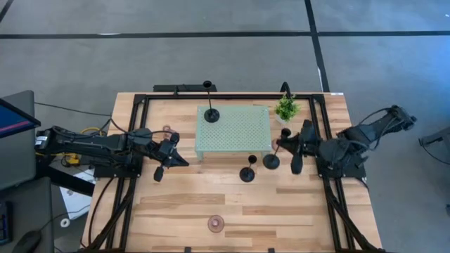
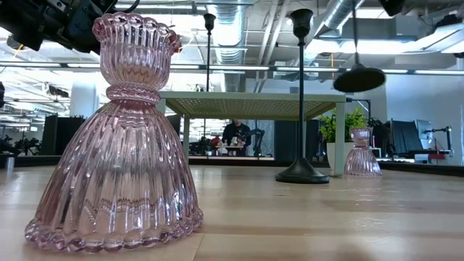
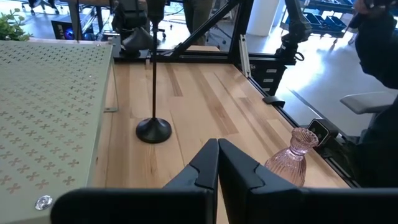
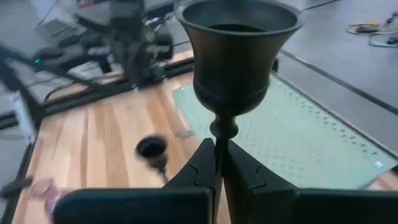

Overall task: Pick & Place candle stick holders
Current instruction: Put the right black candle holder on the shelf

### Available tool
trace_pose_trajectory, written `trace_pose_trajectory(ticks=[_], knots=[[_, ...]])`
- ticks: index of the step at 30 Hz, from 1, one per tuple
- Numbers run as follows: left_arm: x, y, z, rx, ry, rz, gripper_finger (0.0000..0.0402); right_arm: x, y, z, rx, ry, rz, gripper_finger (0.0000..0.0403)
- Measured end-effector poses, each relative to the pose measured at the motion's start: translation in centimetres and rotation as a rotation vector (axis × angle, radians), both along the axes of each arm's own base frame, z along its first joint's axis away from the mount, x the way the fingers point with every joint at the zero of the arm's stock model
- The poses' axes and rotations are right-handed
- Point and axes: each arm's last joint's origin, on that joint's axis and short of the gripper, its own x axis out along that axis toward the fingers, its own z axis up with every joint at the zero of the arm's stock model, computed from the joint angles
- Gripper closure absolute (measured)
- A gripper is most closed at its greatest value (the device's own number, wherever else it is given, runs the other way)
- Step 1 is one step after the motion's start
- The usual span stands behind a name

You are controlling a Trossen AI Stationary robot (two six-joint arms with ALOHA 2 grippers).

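Note:
My right gripper (image 1: 288, 144) is shut on a black candle stick holder (image 1: 271, 161) by the tray's right near corner; its disc base (image 2: 360, 78) hangs in the air. A second black holder (image 1: 247, 173) stands on the table on its base. A third (image 1: 211, 114) stands on the pale green tray (image 1: 239, 133). One pink glass holder (image 1: 216, 223) stands near the table's near edge. Another (image 1: 167, 130) is by my left arm, and the last (image 1: 275, 144) is by the tray's right side. My left gripper (image 1: 163, 160) is shut and empty, left of the tray. My right gripper pinches the black holder's thin stem (image 4: 219, 135) between its two fingers, just under the cup (image 4: 236, 50). The fingers come level from the table's right and lie across the stem. The holder stands upright in the hold, its base lifted clear of the table.
A small green potted plant (image 1: 285, 107) stands at the tray's far right corner. Black frame rails (image 1: 133, 140) run along both sides of the table. Bare wood lies between the tray and the near edge. A person shows far off in the room (image 2: 235, 134).

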Motion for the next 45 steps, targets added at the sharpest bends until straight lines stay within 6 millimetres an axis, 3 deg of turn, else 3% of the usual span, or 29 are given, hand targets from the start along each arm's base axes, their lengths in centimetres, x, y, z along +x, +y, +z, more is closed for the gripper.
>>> trace_pose_trajectory(ticks=[9,24,30,36,45], knots=[[0.0,0.0,0.0,0.0,0.002,0.0,0.0392,1.4,-2.9,3.2,-0.037,-0.011,-0.008,0.0403],[0.0,0.0,-0.1,0.0,0.008,0.0,0.0392,7.1,-9.2,6.3,-0.202,0.087,-0.013,0.0403],[0.0,0.0,-0.1,0.0,0.008,0.0,0.0392,9.6,-12.1,5.9,-0.189,0.002,0.108,0.0403],[0.0,0.0,-0.1,0.0,0.009,0.0,0.0392,11.7,-15.3,3.9,-0.159,0.039,0.112,0.0403],[0.0,0.0,-0.1,0.0,0.009,0.0,0.0392,14.1,-18.1,2.1,-0.125,-0.023,0.203,0.0403]])
